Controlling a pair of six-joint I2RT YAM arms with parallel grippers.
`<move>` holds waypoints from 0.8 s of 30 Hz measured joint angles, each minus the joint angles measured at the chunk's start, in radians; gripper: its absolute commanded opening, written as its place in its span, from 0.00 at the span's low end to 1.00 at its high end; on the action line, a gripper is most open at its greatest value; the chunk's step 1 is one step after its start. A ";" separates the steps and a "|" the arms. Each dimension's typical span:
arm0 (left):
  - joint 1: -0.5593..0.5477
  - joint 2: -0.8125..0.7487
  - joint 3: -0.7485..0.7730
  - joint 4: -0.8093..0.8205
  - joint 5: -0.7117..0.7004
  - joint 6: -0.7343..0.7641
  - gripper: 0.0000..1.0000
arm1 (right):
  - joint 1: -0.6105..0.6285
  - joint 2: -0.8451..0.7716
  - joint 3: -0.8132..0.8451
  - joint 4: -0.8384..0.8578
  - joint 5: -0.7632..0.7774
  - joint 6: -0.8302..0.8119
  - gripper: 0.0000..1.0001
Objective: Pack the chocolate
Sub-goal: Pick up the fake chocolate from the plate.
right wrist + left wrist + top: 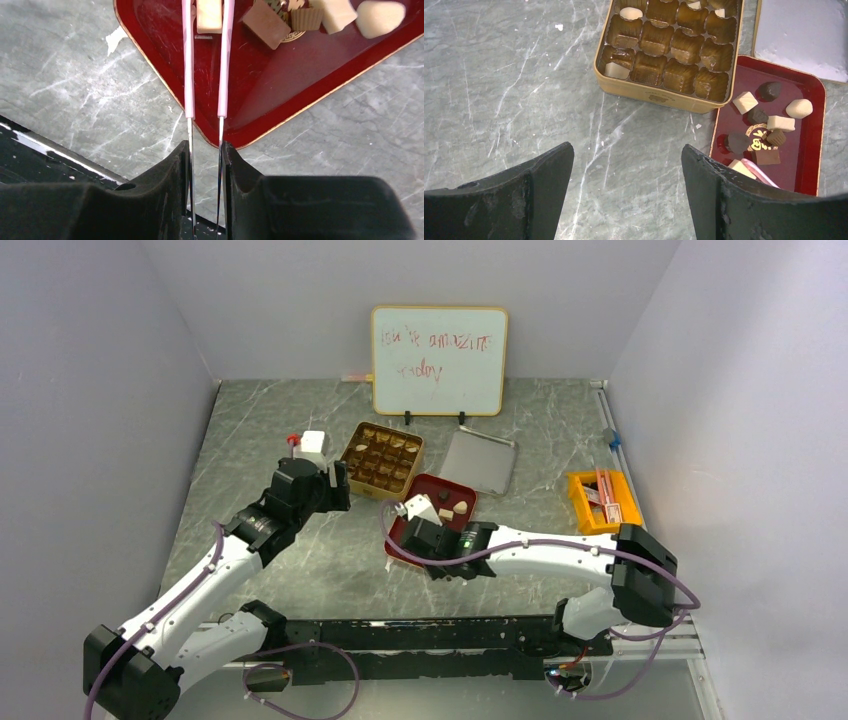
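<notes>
Pinching pink tweezers (pixel 188 60) in the right gripper (pixel 205 160), holding them out over the corner of a red tray (pixel 250 100) sitting on the marbled tabletop (pixel 75 90), flanking a cream chocolate (pixel 209 15) with both arms, near a mid-brown block (pixel 266 24).

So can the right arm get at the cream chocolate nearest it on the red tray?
Probably yes. The pink tweezers clamped in its jaws reach over the red tray, one leg each side of that cream chocolate, nothing between; the tips themselves are out of view.

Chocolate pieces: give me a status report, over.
Right gripper shut on pink tweezers, arms flanking a cream chocolate block on the red tray. Left gripper open, beside the gold partitioned tin. Nothing blocking.
</notes>
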 measured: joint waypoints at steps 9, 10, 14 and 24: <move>0.000 -0.010 0.000 0.000 -0.008 -0.005 0.83 | 0.000 -0.023 0.105 -0.047 0.022 -0.007 0.00; 0.000 -0.012 0.000 0.000 -0.008 -0.005 0.83 | 0.000 -0.026 0.115 -0.055 0.024 -0.007 0.00; 0.000 -0.016 0.000 0.000 -0.011 -0.004 0.83 | 0.000 -0.027 0.172 -0.089 0.041 -0.014 0.00; 0.000 -0.025 0.000 0.000 -0.023 -0.004 0.84 | -0.051 0.064 0.406 -0.118 0.071 -0.077 0.00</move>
